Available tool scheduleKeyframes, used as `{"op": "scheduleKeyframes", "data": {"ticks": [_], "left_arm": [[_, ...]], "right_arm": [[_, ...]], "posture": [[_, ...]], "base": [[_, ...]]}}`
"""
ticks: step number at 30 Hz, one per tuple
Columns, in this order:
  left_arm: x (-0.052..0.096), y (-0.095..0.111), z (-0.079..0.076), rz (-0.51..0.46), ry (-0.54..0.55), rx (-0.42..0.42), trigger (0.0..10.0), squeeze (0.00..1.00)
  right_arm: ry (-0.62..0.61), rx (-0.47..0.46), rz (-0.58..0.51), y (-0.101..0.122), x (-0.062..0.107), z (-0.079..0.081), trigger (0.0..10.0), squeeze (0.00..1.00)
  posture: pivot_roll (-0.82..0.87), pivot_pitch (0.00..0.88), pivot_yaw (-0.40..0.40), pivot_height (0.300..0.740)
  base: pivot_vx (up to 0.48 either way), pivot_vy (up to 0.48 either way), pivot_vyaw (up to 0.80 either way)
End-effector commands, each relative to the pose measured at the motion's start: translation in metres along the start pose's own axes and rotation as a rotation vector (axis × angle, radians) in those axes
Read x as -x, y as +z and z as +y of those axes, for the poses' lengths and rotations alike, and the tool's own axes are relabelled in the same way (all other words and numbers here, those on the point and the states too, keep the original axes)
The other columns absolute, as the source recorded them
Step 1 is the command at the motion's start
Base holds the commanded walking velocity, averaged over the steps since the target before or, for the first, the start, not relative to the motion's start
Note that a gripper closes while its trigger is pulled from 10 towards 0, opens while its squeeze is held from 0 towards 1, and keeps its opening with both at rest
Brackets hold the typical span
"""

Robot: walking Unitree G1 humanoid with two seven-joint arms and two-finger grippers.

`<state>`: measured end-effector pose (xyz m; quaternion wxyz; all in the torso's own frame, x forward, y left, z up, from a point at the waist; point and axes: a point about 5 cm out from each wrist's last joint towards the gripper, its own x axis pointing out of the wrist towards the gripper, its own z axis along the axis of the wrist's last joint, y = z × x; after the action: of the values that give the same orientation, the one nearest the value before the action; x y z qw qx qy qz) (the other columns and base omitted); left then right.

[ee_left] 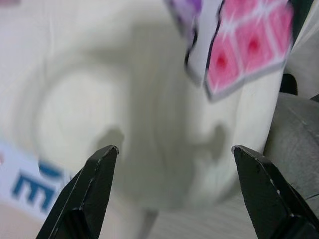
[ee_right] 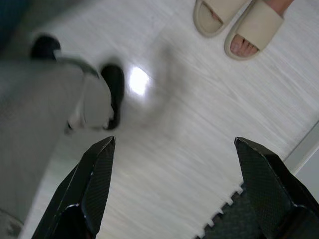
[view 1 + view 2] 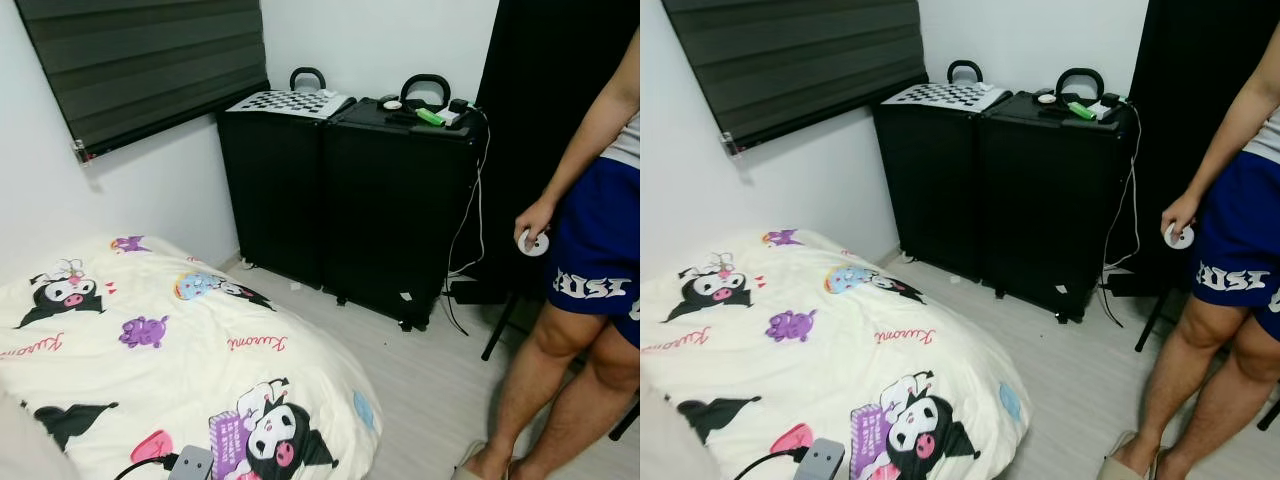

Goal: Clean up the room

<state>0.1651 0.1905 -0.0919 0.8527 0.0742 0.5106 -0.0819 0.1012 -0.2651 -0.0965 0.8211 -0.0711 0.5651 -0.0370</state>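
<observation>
A small bedroom with white walls and a pale wood-look floor (image 3: 420, 375) lies ahead, a dark slatted blind (image 3: 140, 65) covering the window on the left wall. A bed fills the lower left, spread with a cream duvet (image 3: 190, 350) printed with cartoon characters in black, purple and pink; the duvet's long side runs from the wall under the blind toward the near edge of the view. Above the duvet's near edge shows the robot's own grey left wrist camera with a black cable (image 3: 140, 466) leading off it toward the left. Against the far wall stand two tall black cases (image 3: 400, 210) side by side, touching, each with one looped handle on top. A checkerboard sheet (image 3: 285, 102) lies flat on the left case; the right case's top carries several small items, among them a green one (image 3: 430, 117), and white cables (image 3: 470, 220) hang down its right edge. A black curtain (image 3: 545, 90) hangs in the far right corner. One person in blue shorts (image 3: 600, 255) stands at the right edge, holding a small round white object (image 3: 534, 243) in one hand (image 3: 530, 222); two beige slippers (image 2: 239, 22) are on their feet. The left gripper (image 1: 174, 154) hangs over the duvet, fingers spread wide with nothing between them. The right gripper (image 2: 174, 147) hangs over the floor, likewise wide apart and empty.
</observation>
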Motion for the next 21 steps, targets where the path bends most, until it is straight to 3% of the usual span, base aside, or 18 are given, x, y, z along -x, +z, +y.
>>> {"op": "scheduleKeyframes", "data": {"ticks": [1, 12, 21], "left_arm": [[0.002, -0.007, 0.0067, 0.029, 0.009, -0.011, 10.0, 0.0], [0.0021, -0.0092, 0.006, 0.037, 0.004, -0.023, 10.0, 0.0], [0.0024, -0.0132, 0.0042, 0.046, 0.004, -0.025, 10.0, 0.0]], "right_arm": [[0.0, -0.003, -0.013, 0.0056, -0.0007, 0.0002, 10.0, 0.0], [0.016, -0.027, -0.02, 0.0047, -0.0005, 0.001, 10.0, 0.0], [0.042, -0.016, -0.015, 0.0025, -0.0002, 0.0027, 10.0, 0.0]], "posture": [[0.08, 0.0, 0.006, 0.74], [0.07, 0.0, 0.006, 0.74], [0.07, 0.0, 0.006, 0.74]], "base": [[-0.371, 0.0, 0.0], [-0.369, 0.0, 0.0], [-0.355, 0.0, 0.76]]}}
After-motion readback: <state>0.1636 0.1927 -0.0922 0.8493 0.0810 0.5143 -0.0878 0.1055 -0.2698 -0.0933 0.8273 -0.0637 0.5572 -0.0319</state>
